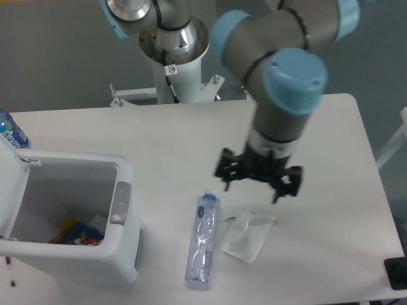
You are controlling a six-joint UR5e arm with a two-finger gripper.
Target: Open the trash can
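Note:
The trash can [76, 260] is a large white boxy bin at the table's front left. Its lid [11, 190] stands swung up on the left side, so the inside shows, with colourful packaging lying at the bottom. A grey push-button [120, 203] sits on the right rim. My gripper [258, 185] hangs open over the table's middle right, well away from the bin, with nothing between its fingers.
A clear plastic bottle [203, 238] lies on the table right of the bin. A crumpled clear plastic bag [248, 236] rests beside it, just below my gripper. A blue-capped bottle [9, 130] stands behind the bin at the far left. The arm's base [173, 57] stands at the back.

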